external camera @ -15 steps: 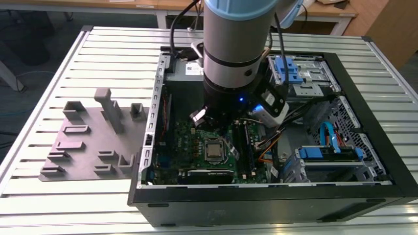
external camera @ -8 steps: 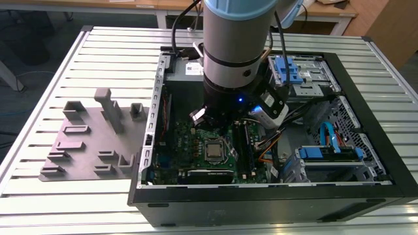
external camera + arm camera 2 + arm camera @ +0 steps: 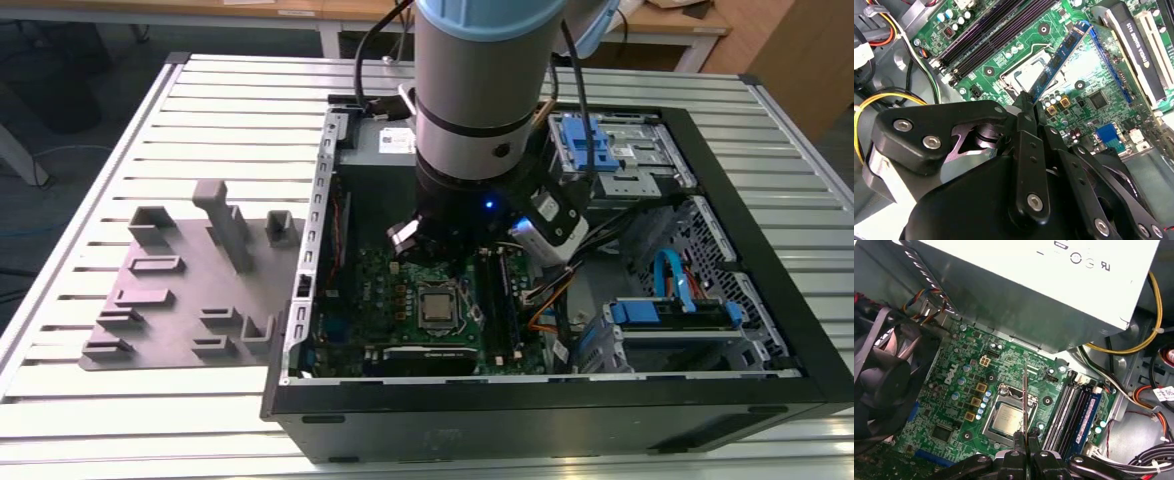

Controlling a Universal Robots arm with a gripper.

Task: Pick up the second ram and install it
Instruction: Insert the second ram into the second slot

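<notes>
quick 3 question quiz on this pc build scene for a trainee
1. True or false: the black claw is shut on the thin blue memory stick.
2. Relative to the green motherboard, the held stick is: A) lying flat on it B) raised above it C) seated in it.
3. Fill in: the square silver chip on the motherboard is the ___.
Key: 1 true; 2 B; 3 processor.

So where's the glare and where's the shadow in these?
Exterior view: a blue light glows on the arm, the motherboard beneath dim. First wrist view: the power supply glares pale. Second wrist view: the end effector looms dark, the gripped ram well lit.
</notes>
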